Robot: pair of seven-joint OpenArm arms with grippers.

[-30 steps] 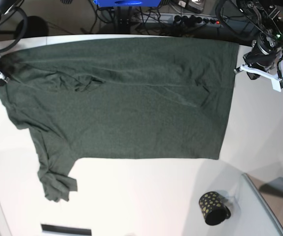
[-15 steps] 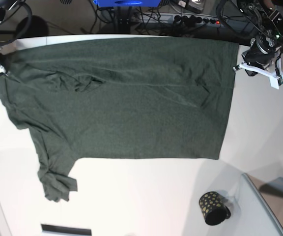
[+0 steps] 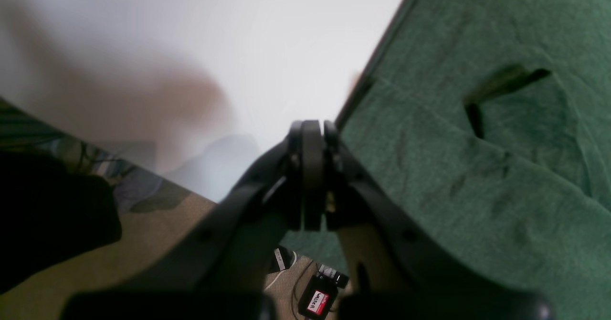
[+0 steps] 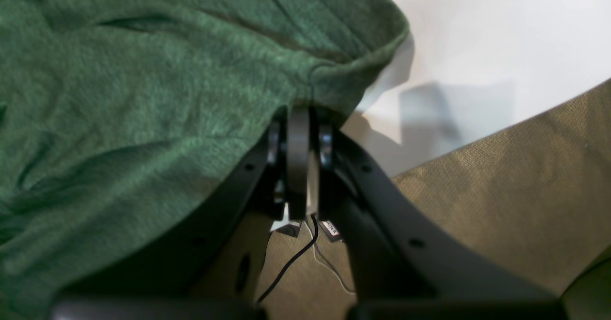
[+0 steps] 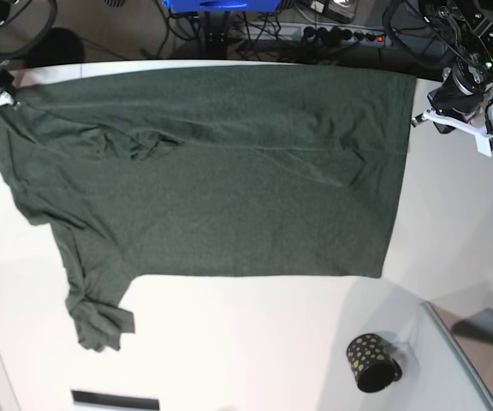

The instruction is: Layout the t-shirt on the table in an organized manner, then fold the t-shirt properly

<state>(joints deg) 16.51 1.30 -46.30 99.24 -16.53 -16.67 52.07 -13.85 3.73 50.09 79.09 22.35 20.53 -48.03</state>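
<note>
No readable label showed. The t-shirt [image 5: 212,180] lay lengthwise left-to-right, hem rightward; my right gripper [image 4: 298,114] pinched its corner, my left gripper [image 3: 308,126] pressed together empty.

Both arms are built of black parts. The left end effector [image 3: 312,133] has two matt black fingers [image 3: 305,176] that widen into broad, angled linkage arms, with small round screw holes along them and a flat dark bar across the lower edge of the wrist view. The right end effector [image 4: 298,119] has the same make: narrow black fingertips [image 4: 298,162] with rounded pivot bosses on either side, flaring black links below, each pierced by small holes. In the base view the left arm ends in a dark rounded housing with a small green light and a white bracket beneath; black cables loop around both arms.
</note>
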